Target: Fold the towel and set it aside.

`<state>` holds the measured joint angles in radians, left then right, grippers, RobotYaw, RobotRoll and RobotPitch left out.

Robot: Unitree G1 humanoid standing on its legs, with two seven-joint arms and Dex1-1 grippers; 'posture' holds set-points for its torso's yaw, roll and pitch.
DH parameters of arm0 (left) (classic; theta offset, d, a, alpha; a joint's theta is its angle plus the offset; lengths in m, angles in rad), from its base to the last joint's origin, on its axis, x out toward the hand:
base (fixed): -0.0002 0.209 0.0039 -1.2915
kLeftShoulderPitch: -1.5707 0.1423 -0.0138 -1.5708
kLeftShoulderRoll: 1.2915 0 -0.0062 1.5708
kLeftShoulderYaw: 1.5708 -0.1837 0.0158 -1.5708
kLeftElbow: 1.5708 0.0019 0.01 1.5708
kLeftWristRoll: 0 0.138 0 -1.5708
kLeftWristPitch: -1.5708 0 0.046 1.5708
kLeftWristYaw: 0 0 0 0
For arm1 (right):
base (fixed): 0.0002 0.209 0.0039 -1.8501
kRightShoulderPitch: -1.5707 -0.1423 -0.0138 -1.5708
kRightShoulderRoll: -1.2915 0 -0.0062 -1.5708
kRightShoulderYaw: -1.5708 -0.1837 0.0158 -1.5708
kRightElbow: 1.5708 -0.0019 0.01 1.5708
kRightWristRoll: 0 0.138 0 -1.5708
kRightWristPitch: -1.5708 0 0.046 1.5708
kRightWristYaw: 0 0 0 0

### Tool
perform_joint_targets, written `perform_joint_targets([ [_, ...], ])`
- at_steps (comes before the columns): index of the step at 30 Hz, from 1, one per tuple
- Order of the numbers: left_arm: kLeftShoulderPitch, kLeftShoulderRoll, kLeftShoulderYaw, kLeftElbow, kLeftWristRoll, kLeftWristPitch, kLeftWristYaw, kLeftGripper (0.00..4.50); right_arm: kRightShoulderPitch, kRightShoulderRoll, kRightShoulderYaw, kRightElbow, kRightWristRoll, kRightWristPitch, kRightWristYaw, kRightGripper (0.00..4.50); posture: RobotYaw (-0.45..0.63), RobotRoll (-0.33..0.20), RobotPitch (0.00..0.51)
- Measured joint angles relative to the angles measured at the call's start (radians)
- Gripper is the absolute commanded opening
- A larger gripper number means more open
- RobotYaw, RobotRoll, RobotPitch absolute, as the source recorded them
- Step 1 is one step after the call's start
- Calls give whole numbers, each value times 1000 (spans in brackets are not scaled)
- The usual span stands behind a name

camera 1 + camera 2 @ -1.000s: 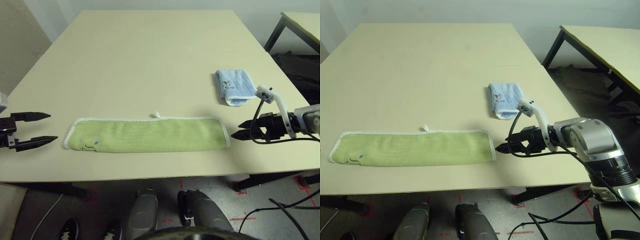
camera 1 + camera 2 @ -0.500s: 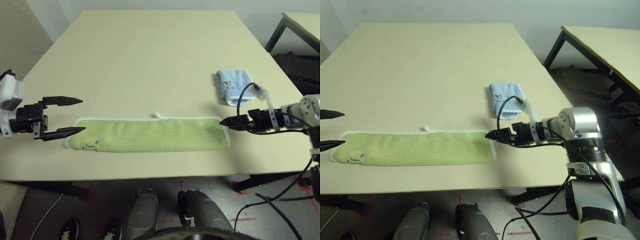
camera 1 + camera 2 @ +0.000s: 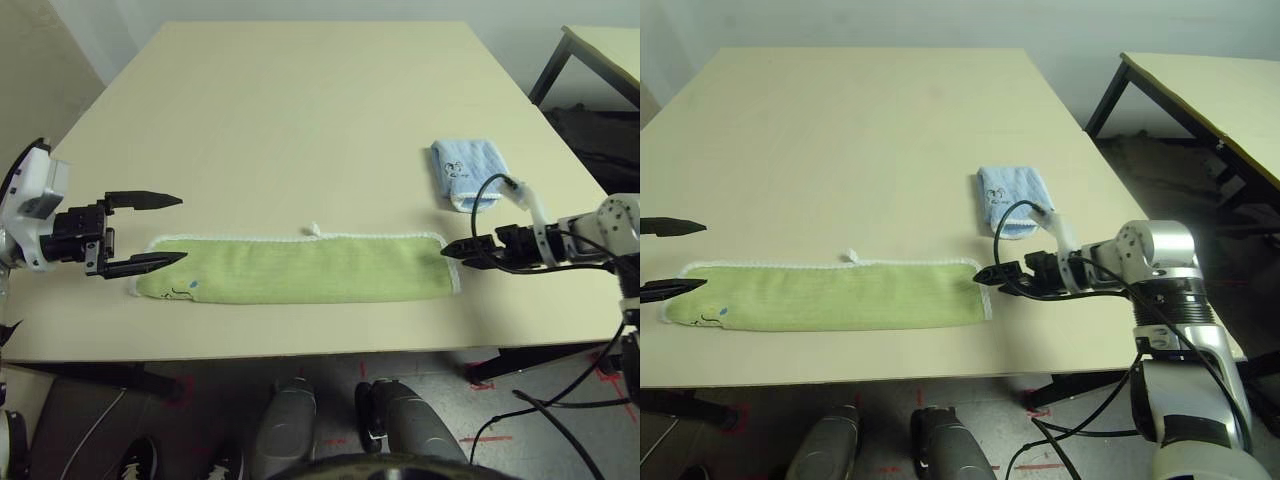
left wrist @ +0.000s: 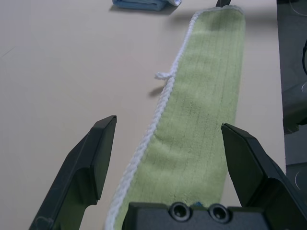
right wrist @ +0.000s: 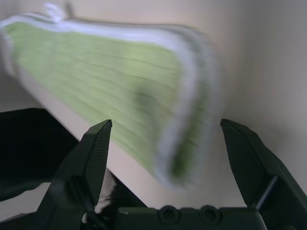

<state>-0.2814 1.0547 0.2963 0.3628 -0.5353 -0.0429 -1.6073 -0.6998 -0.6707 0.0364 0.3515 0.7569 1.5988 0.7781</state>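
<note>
The left gripper (image 3: pixel 160 228) is hovering at the towel's (image 3: pixel 300 269) left end, pointing right, its fingers spread wide and holding nothing. The right gripper (image 3: pixel 985 275) is reaching in from the right, tips at the towel's right end, fingers wide apart and empty. A small blue towel (image 3: pixel 466 172) is lying behind the right arm, clear of both. The towel is lying flat near the table's (image 3: pixel 300 110) front edge, folded into a long strip running left to right, its loop (image 3: pixel 314 230) on the far edge.
</note>
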Motion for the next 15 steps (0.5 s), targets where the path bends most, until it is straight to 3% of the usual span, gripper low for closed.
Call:
perform_joint_targets([
  [6,-1,-1,0,-2,28,-40,1,4461,13,67,-20,-56,78,0,-122,4500,156,0,111],
  [9,-1,8,0,-2,31,-56,0,4500,23,72,-33,-64,98,0,-160,4051,156,0,110],
  [15,-18,8,-1,4,44,-66,0,4500,54,58,-14,-112,75,0,-183,1785,152,0,110],
])
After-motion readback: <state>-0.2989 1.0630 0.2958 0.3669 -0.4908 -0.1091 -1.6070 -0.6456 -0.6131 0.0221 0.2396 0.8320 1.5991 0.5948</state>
